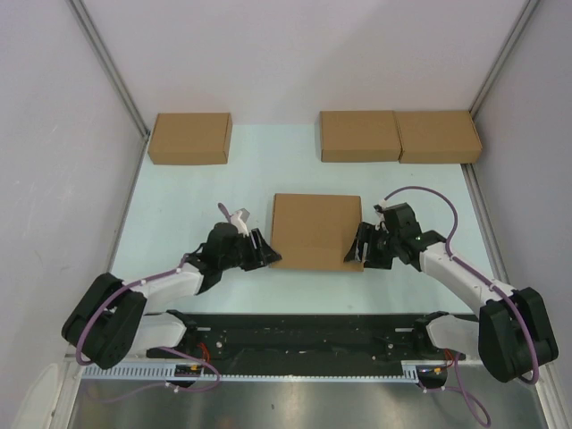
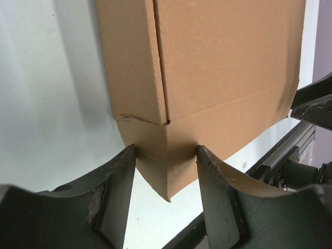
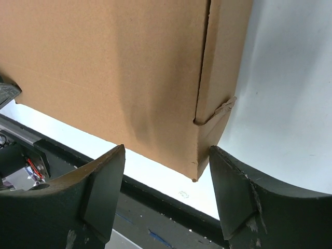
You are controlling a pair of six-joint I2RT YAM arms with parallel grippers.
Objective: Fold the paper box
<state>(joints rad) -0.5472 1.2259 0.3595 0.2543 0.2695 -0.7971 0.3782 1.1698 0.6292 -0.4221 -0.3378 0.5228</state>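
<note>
Well behind the paper box (image 1: 315,231) sit three boxes (image 1: 360,136) — two seemingly touching.

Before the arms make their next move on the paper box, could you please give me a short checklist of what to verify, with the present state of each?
1. The paper box lies closed and flat, seen from above: ok.
2. Its right side seam is tidy: not ok, a crumpled tab sticks out.
3. The left gripper straddles the near left corner: ok.
4. The left fingers hold that corner firmly: cannot tell; both appear to touch it.
5. The right gripper is open around the near right corner, gap on the left side only: ok.
6. The leftmost spare box stands apart: ok.
</note>
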